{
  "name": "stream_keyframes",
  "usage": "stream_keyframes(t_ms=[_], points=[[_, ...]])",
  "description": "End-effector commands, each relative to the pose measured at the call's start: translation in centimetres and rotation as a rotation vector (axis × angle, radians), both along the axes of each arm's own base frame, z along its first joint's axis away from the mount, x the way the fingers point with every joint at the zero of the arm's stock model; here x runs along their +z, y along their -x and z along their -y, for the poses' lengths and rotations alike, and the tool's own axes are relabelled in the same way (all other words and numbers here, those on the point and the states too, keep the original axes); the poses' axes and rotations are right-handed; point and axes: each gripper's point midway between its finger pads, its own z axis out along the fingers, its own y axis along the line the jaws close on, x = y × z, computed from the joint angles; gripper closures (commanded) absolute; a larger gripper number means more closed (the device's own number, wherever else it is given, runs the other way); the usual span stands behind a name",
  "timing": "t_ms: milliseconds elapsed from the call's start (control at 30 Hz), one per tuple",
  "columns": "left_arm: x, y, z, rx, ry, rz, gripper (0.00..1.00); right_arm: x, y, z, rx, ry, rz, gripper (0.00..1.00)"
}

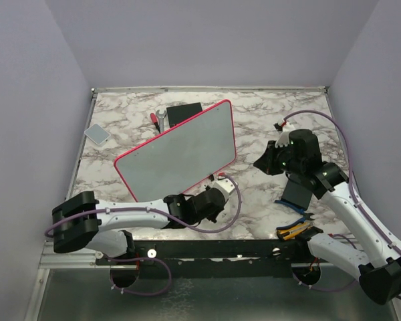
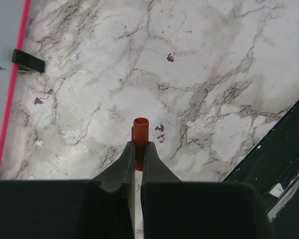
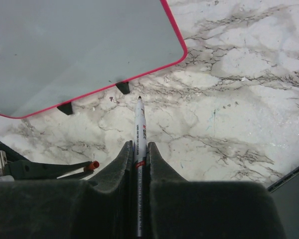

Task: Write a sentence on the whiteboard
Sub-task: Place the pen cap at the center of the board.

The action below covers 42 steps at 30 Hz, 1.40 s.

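Note:
The whiteboard, pale grey with a pink-red frame, stands tilted on small black feet at mid-table. No sentence shows on its surface. My left gripper is just off the board's near right corner, shut on a red marker cap above bare marble. My right gripper hovers to the right of the board, shut on a white marker. The marker's dark tip points toward the board's lower edge and stays clear of it.
Behind the board lie a black pad, a silver wrench and a red-handled tool. A small grey pad sits at far left. A dark plate and pliers lie under the right arm.

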Motion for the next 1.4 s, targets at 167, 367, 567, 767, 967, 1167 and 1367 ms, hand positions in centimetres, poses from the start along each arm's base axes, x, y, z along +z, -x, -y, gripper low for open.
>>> stream_keyframes(t_ms=[167, 367, 567, 767, 967, 1167, 1367], points=[[-3.6, -0.1, 1.3, 0.065, -0.087, 0.029, 0.98, -0.3, -1.4, 0.5, -0.065, -0.008, 0.065, 1.00], [-3.3, -0.3, 2.1, 0.065, -0.087, 0.044, 0.78, -0.4, -1.5, 0.8, -0.083, -0.004, 0.080, 1.00], [-2.9, -0.3, 2.4, 0.052, -0.081, 0.049, 0.54, -0.3, -1.7, 0.9, -0.089, -0.005, 0.091, 1.00], [1.0, -0.9, 3.2, 0.048, -0.011, 0.099, 0.44, 0.4, -1.7, 1.6, -0.121, -0.001, 0.127, 1.00], [8.4, -3.0, 3.3, 0.051, 0.047, 0.217, 0.34, 1.7, -1.9, 2.5, -0.175, -0.012, 0.178, 1.00], [14.6, -6.4, 0.9, 0.102, 0.076, 0.270, 0.33, 2.4, -2.0, 3.5, -0.232, -0.017, 0.221, 1.00], [20.4, -9.2, -1.8, 0.148, 0.168, 0.299, 0.33, 3.3, -2.0, 3.3, -0.223, -0.044, 0.272, 1.00]])
